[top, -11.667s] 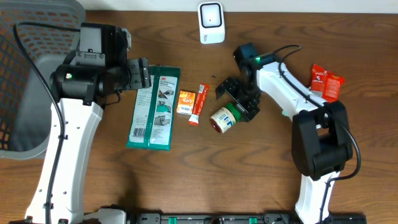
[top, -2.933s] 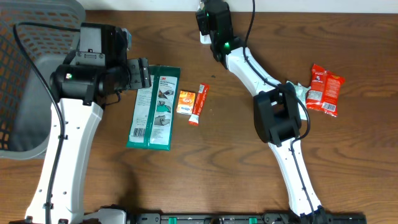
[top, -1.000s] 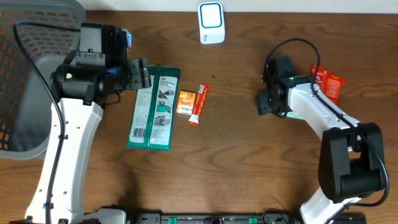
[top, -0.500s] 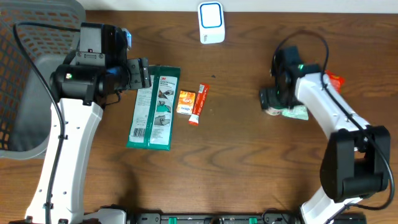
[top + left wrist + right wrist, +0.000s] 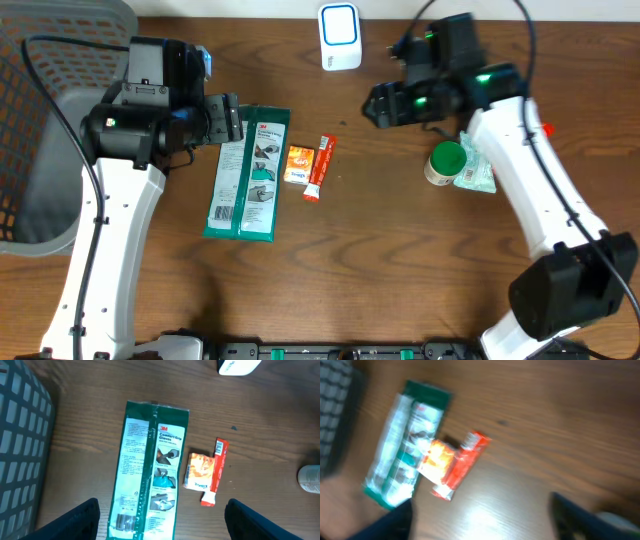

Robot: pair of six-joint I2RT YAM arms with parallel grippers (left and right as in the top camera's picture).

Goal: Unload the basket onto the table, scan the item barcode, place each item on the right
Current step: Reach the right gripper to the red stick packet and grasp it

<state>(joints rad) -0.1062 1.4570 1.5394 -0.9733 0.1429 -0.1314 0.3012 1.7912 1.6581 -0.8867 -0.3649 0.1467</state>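
Overhead view: two arms are hanging over a brown bench [image 5: 380, 270], each with its hand above the wood.
Basket: a grey mesh basket [image 5: 40, 150] is sitting behind the left hand [image 5: 225, 118], on the arm's outer side; only its mesh is showing.
Jar as container: the jar [image 5: 443, 163] is wearing a green lid, so its contents are not showing.
Jar, look: the green lid is facing up toward the camera and a pale body with a label is peeking out below it; no barcode can be made out.
Jar, place: it is resting on the bench behind the right hand [image 5: 383, 105], beside that arm's forearm and apart from the fingers, touching a white-and-green pouch [image 5: 478, 172].
Scanner: the white scanner [image 5: 340, 36] is standing near the right hand, beyond its fingertips toward the far edge.
Left hand: it is hovering released, fingers spread wide with nothing between them, right over the top end of a green glove pack [image 5: 247, 172].
Right hand: it is hanging released, fingers apart and gripping nothing; its wrist view is blurred.
Other items: an orange packet [image 5: 298, 163] and a red stick pack [image 5: 319, 167] are lying touching each other, between the two hands and just beside the glove pack.
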